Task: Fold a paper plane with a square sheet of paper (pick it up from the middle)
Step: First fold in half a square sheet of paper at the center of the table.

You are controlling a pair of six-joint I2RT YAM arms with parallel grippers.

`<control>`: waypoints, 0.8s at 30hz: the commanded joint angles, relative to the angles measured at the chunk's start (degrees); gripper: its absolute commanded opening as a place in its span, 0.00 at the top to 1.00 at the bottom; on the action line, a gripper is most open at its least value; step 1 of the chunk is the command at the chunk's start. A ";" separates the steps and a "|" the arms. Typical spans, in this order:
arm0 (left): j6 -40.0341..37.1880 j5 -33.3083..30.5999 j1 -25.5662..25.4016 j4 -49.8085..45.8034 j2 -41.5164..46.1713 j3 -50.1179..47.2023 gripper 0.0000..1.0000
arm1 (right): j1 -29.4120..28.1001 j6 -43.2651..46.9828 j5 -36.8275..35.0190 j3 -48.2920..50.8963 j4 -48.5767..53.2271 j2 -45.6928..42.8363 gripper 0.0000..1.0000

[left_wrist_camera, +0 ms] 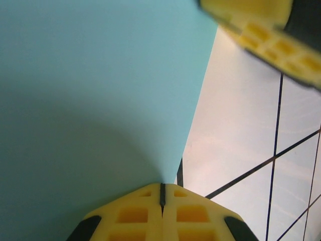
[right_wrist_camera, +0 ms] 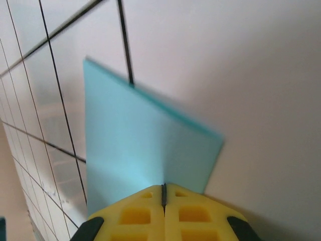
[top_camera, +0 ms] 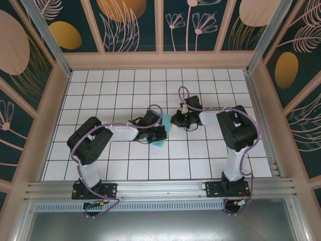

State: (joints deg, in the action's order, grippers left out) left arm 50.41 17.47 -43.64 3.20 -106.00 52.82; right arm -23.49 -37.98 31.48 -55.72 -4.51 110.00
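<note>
square sheet of paper (top_camera: pixel 167 133): light blue, lay flat on the white grid table (top_camera: pixel 125 85), between the two grippers.
top view, left gripper (top_camera: pixel 159 133): sat over the sheet's left part; jaws too small to judge there.
top view, right gripper (top_camera: pixel 176 119): just off the sheet's far right corner.
left wrist view: yellow fingertips (left_wrist_camera: pixel 145 201) closed to a thin slit, the sheet's edge running right up to them; paper spread ahead and left, bare tiles right; a blurred yellow finger (left_wrist_camera: pixel 261 30) ahead right.
right wrist view: fingertips (right_wrist_camera: pixel 145 203) likewise closed, touching the sheet's near edge; its corners ahead on bare tiles.
pinch: cannot tell.
</note>
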 commanded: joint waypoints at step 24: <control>-7.20 -2.98 -0.07 -5.68 2.49 0.22 1.00 | -4.90 -3.18 -1.72 4.24 -4.13 -2.14 1.00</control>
State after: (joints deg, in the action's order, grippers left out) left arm 44.12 15.59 -43.81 0.69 -104.86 53.17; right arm -28.49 -39.57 28.97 -51.94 -6.66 106.04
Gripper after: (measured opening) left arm 0.067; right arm 0.043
